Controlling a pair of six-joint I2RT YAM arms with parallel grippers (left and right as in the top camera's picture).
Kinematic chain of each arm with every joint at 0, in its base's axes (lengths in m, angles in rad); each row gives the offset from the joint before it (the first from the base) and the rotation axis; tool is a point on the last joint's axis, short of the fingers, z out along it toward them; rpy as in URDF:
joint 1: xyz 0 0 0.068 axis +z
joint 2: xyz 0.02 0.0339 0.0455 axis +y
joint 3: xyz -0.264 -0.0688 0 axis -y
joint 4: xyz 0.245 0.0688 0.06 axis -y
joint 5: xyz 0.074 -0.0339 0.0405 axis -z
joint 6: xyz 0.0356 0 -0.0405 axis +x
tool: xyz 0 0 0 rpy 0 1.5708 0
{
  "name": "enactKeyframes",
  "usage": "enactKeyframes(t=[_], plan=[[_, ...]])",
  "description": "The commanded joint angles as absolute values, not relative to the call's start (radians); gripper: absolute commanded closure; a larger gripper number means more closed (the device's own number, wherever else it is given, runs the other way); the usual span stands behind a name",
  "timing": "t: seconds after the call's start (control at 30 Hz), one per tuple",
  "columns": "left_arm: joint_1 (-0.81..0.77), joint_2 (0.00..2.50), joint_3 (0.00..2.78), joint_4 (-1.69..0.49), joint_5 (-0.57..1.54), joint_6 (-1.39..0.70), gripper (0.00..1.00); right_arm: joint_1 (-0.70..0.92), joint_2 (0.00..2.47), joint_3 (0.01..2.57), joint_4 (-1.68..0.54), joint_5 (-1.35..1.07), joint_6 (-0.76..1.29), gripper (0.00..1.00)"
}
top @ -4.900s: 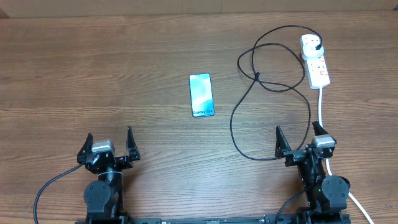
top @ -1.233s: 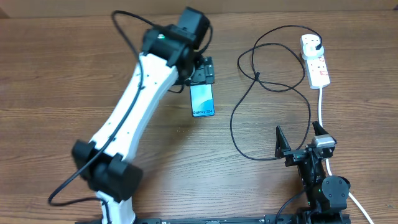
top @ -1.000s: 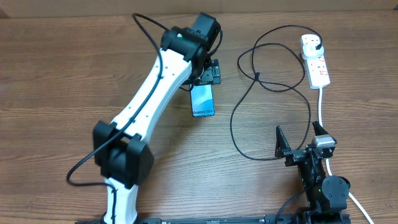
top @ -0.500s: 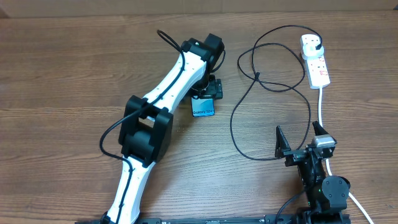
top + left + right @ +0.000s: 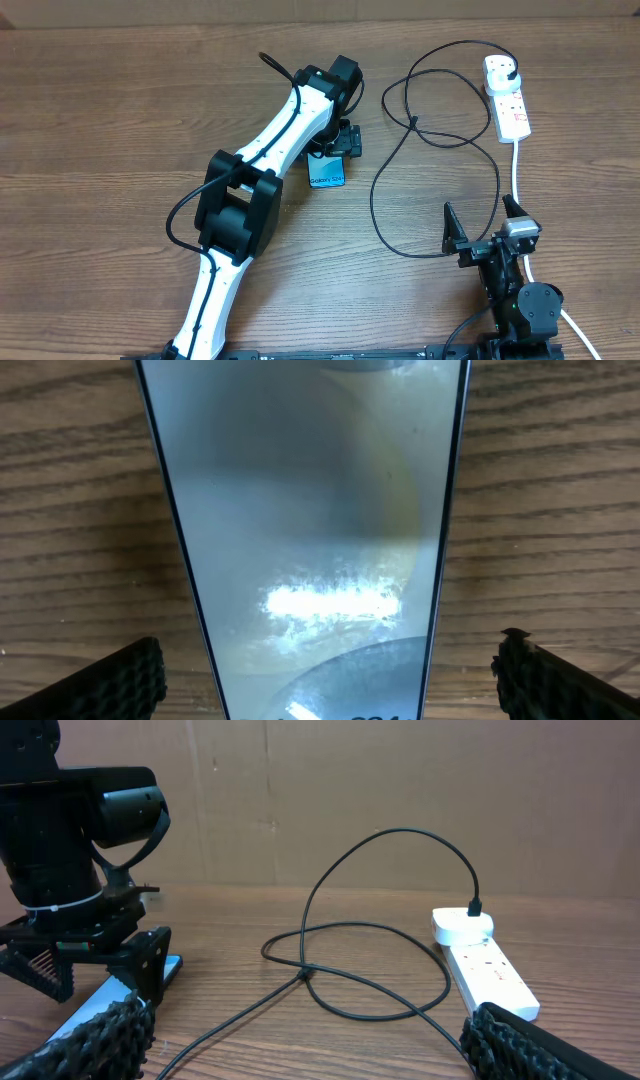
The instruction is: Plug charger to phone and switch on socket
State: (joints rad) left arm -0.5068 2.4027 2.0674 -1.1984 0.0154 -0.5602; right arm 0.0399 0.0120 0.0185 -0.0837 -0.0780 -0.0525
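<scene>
While the left gripper (image 5: 333, 680) hangs low over the phone (image 5: 327, 172), none of the job looks done yet. Its two fingers are spread wide, one on each side of the phone, and they do not touch it. The phone lies flat on the table (image 5: 100, 100), screen up, near the middle. From above, the left arm (image 5: 270, 150) hides its top part. No wire goes into the phone.

The charger (image 5: 372, 200) lies in big loops on the table, to the right of the phone and apart from it. Its black plug (image 5: 512, 72) sits in the socket (image 5: 511, 108), far over at the back right. So that bit looks ready. The other end of the wire lies among the loops, but the little tip is too small for me to see clearly. The right gripper is held up near the front of the table with its fingers spread wide, and it holds nothing.

I think three things are left: pick up the tip, push it into the phone, and press the switch on the socket. I cannot tell if that switch is on or off.
</scene>
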Motion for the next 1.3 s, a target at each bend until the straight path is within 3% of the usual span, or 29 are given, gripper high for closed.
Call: enactKeyframes(t=[0.0, 1.27], plan=[[-0.487, 2.42, 2.088, -1.196, 0.021, -0.534, 0.0, 0.045, 0.003, 0.009, -0.081, -0.072, -0.054, 0.0], [-0.504, 2.433, 2.06, -1.167, -0.033, -0.546, 0.0, 0.045, 0.003, 0.009, -0.081, -0.072, -0.054, 0.0]])
